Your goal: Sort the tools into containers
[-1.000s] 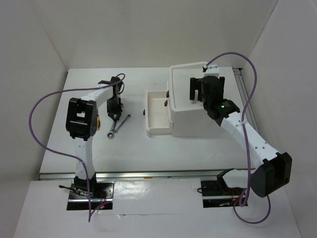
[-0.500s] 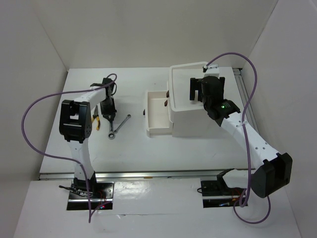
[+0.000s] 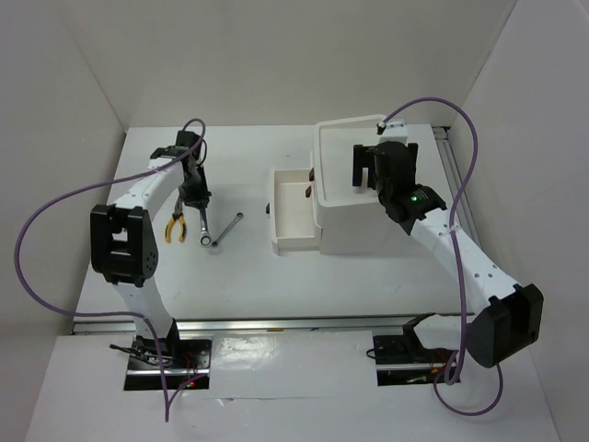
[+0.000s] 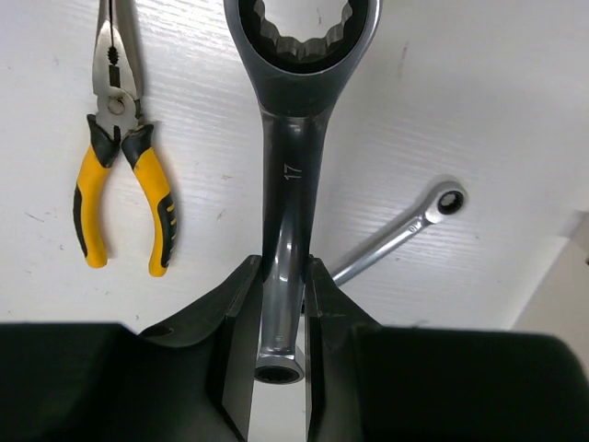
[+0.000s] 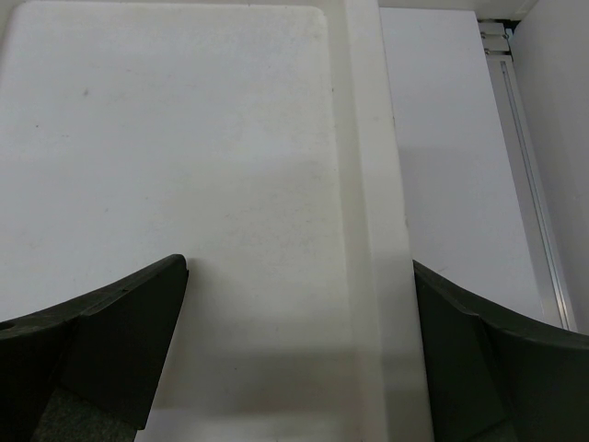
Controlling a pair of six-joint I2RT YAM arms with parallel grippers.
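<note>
The left gripper [image 4: 281,318] is clamped on the middle of the shaft of a long silver ratchet wrench stamped 17 [image 4: 293,175], whose ring head points away from the fingers. This wrench is held well to the left of the white plastic box-shaped cabinet [image 3: 368,226], over the white table [image 3: 239,276]; whether it touches the table cannot be told. A pair of yellow-handled pliers with grey jaws [image 4: 120,175] lies flat on the table just left of the held wrench, farther from the cabinet. A second, slimmer silver ratchet wrench [image 4: 400,232] lies at a slant on the table between the held wrench and the cabinet, apart from both. One shallow white drawer [image 3: 293,241] stands pulled out from the cabinet's left side. The right gripper [image 5: 294,313] hangs over the cabinet's shallow white rimmed top tray [image 5: 363,184], its two dark fingers [image 5: 101,341] spread wide apart with nothing between them.
</note>
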